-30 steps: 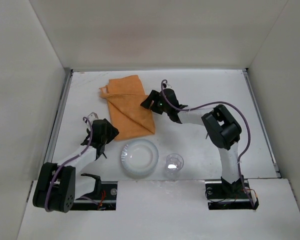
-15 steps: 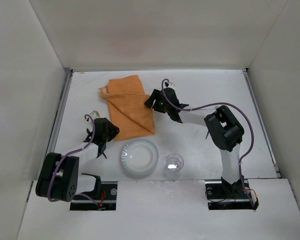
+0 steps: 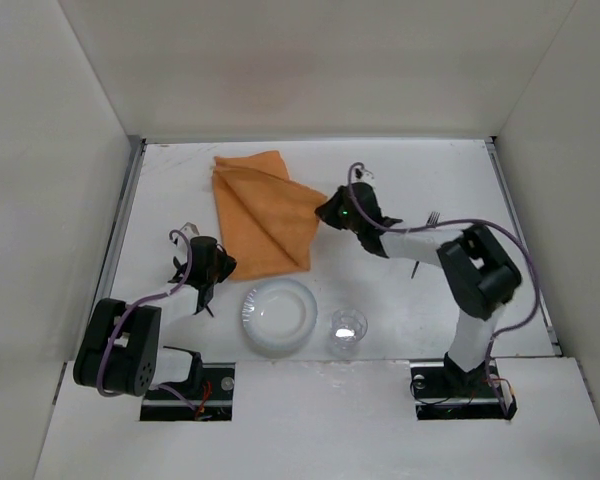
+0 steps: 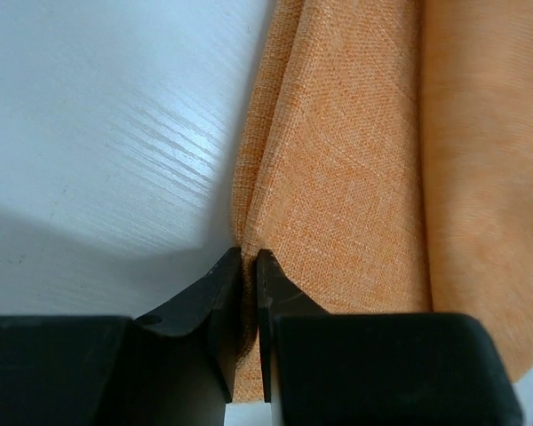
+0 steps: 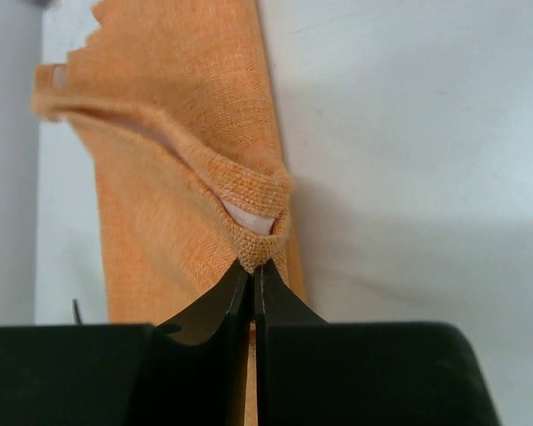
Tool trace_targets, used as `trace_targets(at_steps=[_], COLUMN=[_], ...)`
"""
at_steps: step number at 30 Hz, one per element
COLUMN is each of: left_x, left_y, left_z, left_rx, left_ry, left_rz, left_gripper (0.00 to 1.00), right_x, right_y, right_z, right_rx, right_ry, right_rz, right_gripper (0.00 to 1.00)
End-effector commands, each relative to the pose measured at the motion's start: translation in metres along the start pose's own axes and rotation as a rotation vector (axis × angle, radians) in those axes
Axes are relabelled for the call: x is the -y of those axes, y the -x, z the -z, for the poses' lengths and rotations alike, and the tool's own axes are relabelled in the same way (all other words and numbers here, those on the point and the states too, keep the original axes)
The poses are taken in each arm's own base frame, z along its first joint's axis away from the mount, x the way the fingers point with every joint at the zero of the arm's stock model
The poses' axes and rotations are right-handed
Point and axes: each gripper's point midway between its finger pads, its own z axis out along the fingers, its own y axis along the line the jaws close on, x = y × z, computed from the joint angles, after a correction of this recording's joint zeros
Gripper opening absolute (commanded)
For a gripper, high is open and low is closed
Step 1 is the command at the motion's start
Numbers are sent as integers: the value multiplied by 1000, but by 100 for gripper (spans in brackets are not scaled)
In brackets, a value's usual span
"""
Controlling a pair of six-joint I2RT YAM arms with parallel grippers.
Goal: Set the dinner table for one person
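Note:
The white dinner table [image 3: 430, 170] carries an orange cloth [image 3: 265, 212], partly folded, left of centre. My left gripper [image 3: 217, 264] is shut on the cloth's near left edge. In the left wrist view the left gripper [image 4: 249, 259] pinches a fold of the cloth [image 4: 355, 160]. My right gripper [image 3: 327, 212] is shut on the cloth's right corner. The right wrist view shows the right gripper [image 5: 253, 266] holding that corner, with the cloth [image 5: 178, 177] raised off the table.
A white plate [image 3: 278, 315] and a clear glass [image 3: 347, 332] sit near the front edge, between the arm bases. A small fork [image 3: 431, 218] lies behind the right arm. White walls [image 3: 70, 150] enclose the table on three sides.
Both grippers have shut on the cloth. The right gripper moved right with its corner. The fork behind the right arm now shows.

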Motion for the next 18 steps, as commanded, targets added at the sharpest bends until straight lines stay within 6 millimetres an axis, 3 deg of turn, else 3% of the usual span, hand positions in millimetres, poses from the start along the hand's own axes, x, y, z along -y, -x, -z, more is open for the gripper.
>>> trace_targets(at_steps=[1,3,4,7,13,18], left_x=[2,0,-2,-8,-6,-1], left_y=[11,10,10,9,23,39], left_z=[-4,-4,-5,-5,-1,-7], left_rx=[46,48,48,45,84,128], left_ry=[17,20,22,34,26,44], left_rz=[14,9,7,10,46,91], left_gripper=[7,7,7,6,6,6], right_x=[33,80,99,133,159,154], right_y=[98,101,93,67,43,24], right_z=[59,86,95,105,114,128], right_rx=[295,345,348,324,309,282], right_ry=[-34,-116,-150,-229,-342,-366], right_rz=[-148,-223,-258,-290,-273,-230], right_gripper=[7,7,7,9,11,13])
